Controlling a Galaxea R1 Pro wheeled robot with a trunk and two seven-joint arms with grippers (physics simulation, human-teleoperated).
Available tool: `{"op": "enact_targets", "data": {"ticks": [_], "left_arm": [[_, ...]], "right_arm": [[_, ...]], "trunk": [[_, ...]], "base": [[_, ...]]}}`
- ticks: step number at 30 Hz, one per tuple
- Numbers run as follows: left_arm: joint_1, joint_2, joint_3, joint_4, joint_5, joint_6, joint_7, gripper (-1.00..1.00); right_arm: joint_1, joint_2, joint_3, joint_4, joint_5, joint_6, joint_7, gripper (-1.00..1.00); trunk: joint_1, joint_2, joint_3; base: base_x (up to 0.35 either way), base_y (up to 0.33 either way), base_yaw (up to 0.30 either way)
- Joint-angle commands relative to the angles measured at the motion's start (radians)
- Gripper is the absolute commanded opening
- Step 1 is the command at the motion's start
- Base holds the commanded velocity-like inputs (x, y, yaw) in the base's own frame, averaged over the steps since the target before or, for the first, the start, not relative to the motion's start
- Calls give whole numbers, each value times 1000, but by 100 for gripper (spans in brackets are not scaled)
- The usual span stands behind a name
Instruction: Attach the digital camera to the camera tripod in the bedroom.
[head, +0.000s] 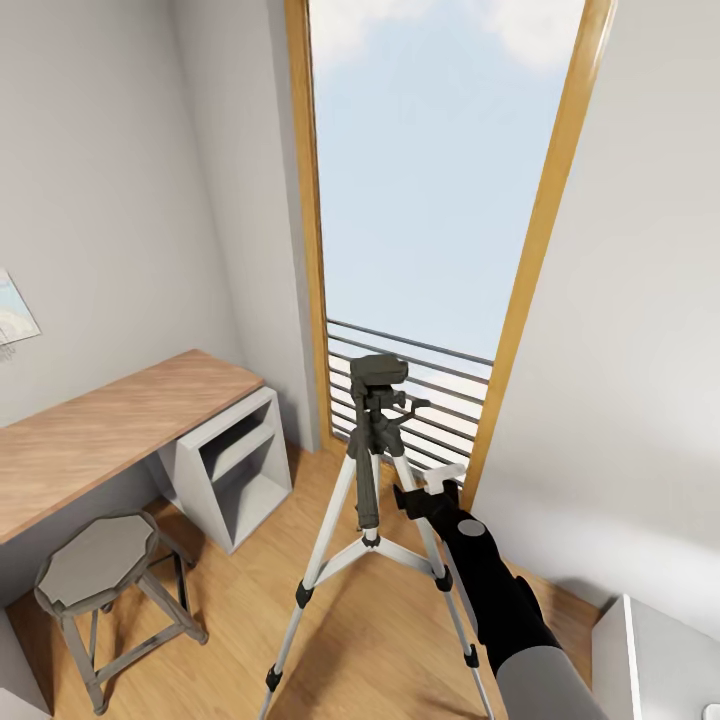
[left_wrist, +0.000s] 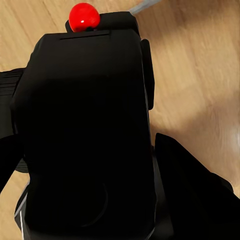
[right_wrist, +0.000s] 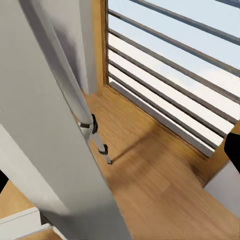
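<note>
The camera tripod (head: 372, 470) stands on the wood floor in front of the tall window, its black head (head: 378, 385) bare at the top. My right gripper (head: 430, 488) is at its right leg, just below the head. In the right wrist view that silver leg (right_wrist: 60, 115) runs close between the dark fingers (right_wrist: 234, 150), which stand wide apart, so the gripper is open. The digital camera (left_wrist: 85, 125), black with a red dot (left_wrist: 84, 16), sits in my left gripper (left_wrist: 95, 165), which is shut on it over the floor.
A wooden desk (head: 100, 430) with a white shelf unit (head: 235, 470) runs along the left wall, and a stool (head: 100, 560) stands before it. Behind the tripod is the window railing (head: 420, 395). A white furniture corner (head: 655, 660) sits at the lower right.
</note>
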Motion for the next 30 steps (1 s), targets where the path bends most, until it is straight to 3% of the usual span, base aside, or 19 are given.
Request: {"op": "enact_targets", "data": {"ticks": [1, 30], "left_arm": [[-1, 0, -9, -1, 7, 0, 0, -100], [-1, 0, -9, -1, 7, 0, 0, -100]], "right_arm": [[-1, 0, -1, -2, 10, 5, 6, 100], [0, 0, 1, 1, 10, 4, 12, 100]], "trunk": [[1, -2, -2], [1, -2, -2]], "base": [[0, 0, 0], [0, 0, 0]]}}
